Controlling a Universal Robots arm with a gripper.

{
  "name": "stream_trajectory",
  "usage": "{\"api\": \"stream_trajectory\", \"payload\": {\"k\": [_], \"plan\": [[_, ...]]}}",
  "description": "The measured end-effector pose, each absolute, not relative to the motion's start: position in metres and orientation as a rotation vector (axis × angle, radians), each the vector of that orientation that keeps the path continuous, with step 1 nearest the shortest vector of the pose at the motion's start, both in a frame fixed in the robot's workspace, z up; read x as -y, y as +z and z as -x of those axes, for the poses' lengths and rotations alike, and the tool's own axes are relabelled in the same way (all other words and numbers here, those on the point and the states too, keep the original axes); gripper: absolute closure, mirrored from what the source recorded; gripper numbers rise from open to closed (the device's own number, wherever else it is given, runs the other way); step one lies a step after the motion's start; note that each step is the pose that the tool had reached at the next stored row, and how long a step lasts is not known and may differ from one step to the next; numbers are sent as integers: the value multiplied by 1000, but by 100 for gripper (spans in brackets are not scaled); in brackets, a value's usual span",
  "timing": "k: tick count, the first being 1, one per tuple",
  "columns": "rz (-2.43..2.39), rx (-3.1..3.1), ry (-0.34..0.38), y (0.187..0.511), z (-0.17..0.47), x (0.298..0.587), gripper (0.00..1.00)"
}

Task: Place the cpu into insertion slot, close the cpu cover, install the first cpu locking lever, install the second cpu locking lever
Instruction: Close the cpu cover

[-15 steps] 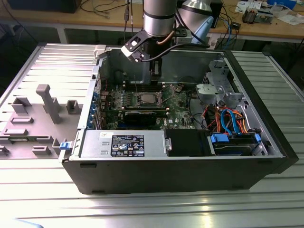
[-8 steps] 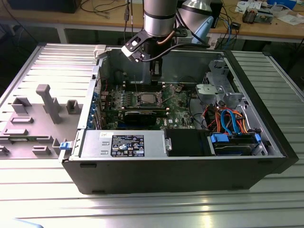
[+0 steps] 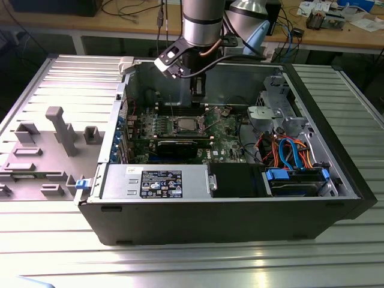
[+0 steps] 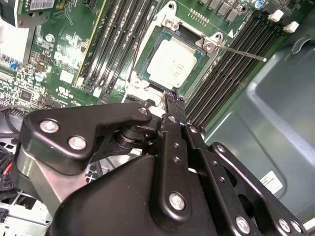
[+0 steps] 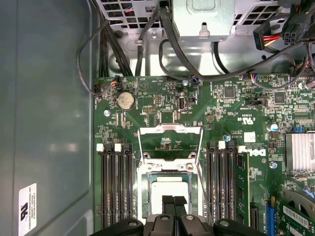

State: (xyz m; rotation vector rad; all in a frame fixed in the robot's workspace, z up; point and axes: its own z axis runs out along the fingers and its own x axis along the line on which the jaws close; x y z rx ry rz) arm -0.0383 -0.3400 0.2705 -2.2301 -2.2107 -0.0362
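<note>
The cpu [image 4: 172,64] lies flat in the insertion slot [image 5: 144,183] on the green motherboard, its silver top showing in both wrist views and in the exterior view [image 3: 184,125]. The cpu cover [image 5: 170,130] stands raised off the slot, tilted away, with the board visible through its window. Thin locking levers [image 4: 241,51] stick out free at the slot's sides. My gripper [image 5: 173,202] hangs just above the slot's near edge, its two black fingers [image 4: 172,101] pressed together with nothing between them.
The motherboard sits in an open computer case [image 3: 336,174]. Long black memory slots [image 5: 115,182] flank the slot on both sides. A power supply [image 3: 159,180], drive cage [image 3: 297,180] and coloured cables [image 3: 288,150] fill the case's front. A grey fixture [image 3: 60,129] stands outside on the exterior view's left.
</note>
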Motion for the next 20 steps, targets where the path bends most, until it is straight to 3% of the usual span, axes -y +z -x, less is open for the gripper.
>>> {"api": "stream_trajectory", "payload": {"k": [20], "plan": [[2218,2223,-36,270,30,339,89]]}}
